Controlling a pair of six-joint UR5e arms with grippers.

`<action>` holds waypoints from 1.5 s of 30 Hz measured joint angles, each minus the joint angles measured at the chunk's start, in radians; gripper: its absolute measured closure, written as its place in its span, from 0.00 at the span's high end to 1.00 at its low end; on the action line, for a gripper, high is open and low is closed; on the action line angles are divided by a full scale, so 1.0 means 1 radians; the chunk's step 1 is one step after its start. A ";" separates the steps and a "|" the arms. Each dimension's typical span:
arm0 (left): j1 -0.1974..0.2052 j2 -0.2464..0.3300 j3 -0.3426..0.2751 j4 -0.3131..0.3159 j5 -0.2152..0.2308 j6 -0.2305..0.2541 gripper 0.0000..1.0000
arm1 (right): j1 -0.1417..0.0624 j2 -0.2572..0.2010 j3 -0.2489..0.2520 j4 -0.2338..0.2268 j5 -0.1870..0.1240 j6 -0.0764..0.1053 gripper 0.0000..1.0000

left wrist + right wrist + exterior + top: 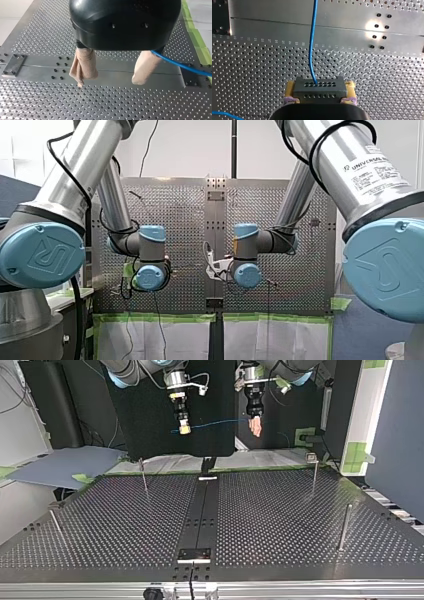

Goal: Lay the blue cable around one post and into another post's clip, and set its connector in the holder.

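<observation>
In the top view my right gripper (184, 430) hangs above the table's far edge, left of centre, its yellow pads shut on a small connector. The thin blue cable (220, 423) runs from there across to my left gripper (256, 428), which has beige pads. The right wrist view shows my right gripper (320, 86) shut on the grey perforated connector (319, 90), the blue cable (312, 50) leading away from it. In the left wrist view my left gripper (110, 77) stands open; the blue cable (180, 65) passes beside one finger (144, 68), not clamped.
Several thin metal posts stand on the perforated table: one far left of centre (144, 476), one far right with a clip head (313, 474), one at the right (344, 527), one at the left (55, 521). A small metal plate (195, 554) sits on the centre strip.
</observation>
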 joint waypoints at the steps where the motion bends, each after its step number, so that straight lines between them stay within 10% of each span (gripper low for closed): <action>1: 0.000 0.000 0.000 0.000 0.000 0.000 1.00 | 0.000 0.000 0.000 0.000 0.000 0.000 0.02; 36: 0.000 -0.032 -0.014 -0.002 0.000 0.000 1.00 | 0.000 0.004 -0.001 0.008 -0.002 0.002 0.02; 45: 0.000 -0.032 -0.014 -0.002 0.000 0.000 1.00 | 0.054 0.076 -0.003 0.083 -0.037 0.077 0.02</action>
